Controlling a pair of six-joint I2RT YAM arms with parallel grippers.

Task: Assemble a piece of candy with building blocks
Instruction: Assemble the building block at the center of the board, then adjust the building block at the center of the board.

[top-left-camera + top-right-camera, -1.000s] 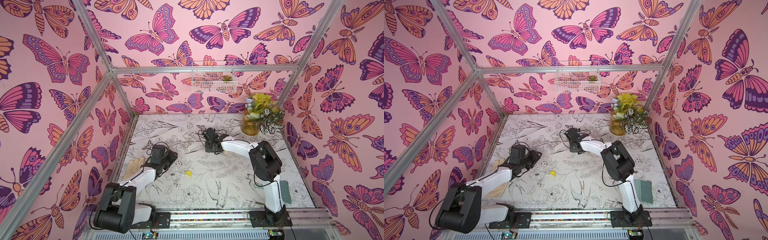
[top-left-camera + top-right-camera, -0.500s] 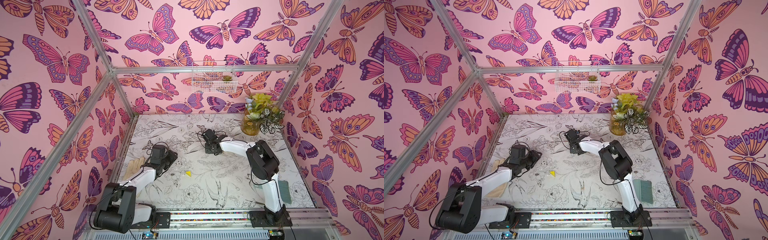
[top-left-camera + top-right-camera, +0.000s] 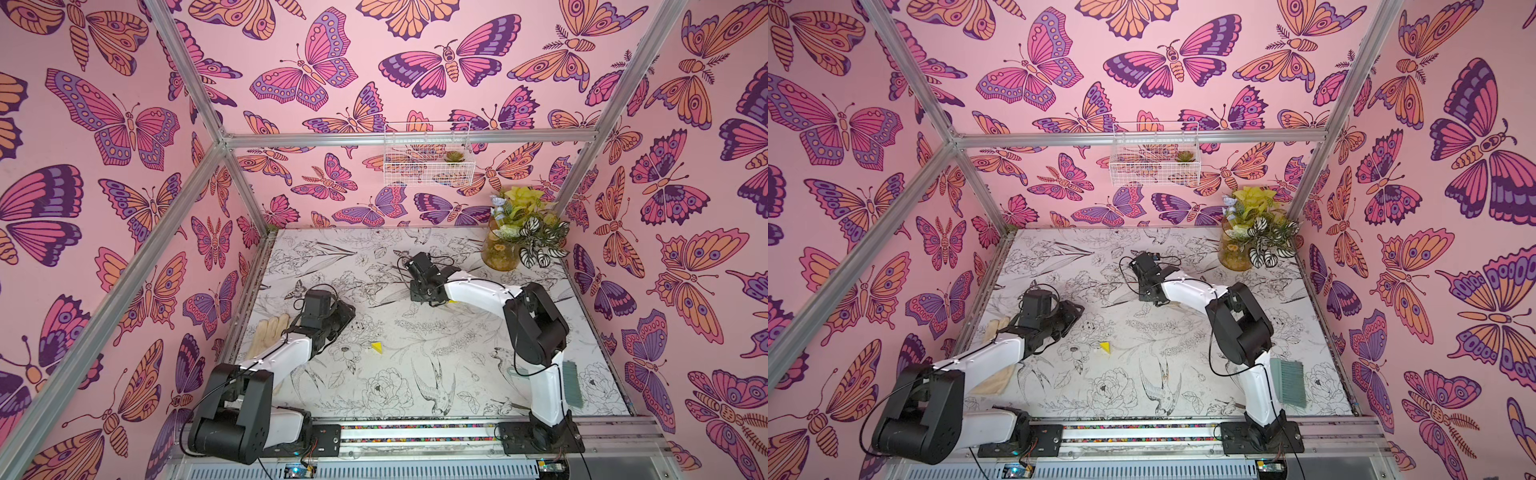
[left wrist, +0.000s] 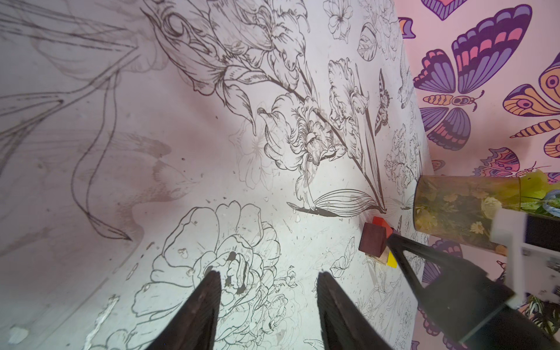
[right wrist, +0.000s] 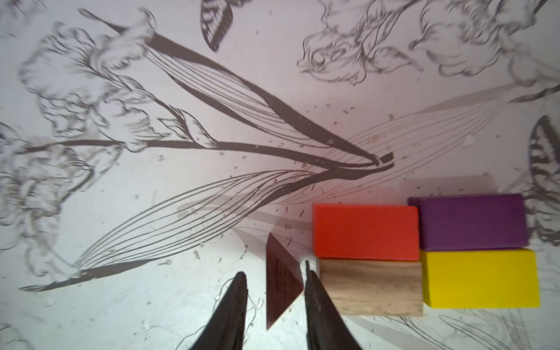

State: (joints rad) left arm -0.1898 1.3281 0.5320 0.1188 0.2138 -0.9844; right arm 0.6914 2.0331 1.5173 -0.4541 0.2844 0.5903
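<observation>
Right wrist view: the right pincer (image 5: 274,269) has its jaws apart on either side of the dark brown triangle (image 5: 281,288), which rests on the counter (image 5: 121,218). A gap shows between one finger and the triangle. The other finger stands in the narrow slot between the triangle and the plain-wood block (image 5: 371,286).

That block forms a two-by-two body with the red block (image 5: 365,231), purple block (image 5: 468,222) and yellow block (image 5: 481,277), all packed together. The brown triangle sits just beside the red and plain-wood end.

In a top view the yellow triangle (image 3: 377,347) lies alone, well apart from the body and nearer the left arm. The left pincer (image 4: 269,274) hangs over bare counter, jaws apart with nothing between them.

The right arm (image 3: 478,291) hides the body from above. A vase of plants (image 3: 500,257) stands near it, a glove (image 3: 268,334) lies by the left arm, and a teal brush (image 3: 572,382) lies beside the right arm.
</observation>
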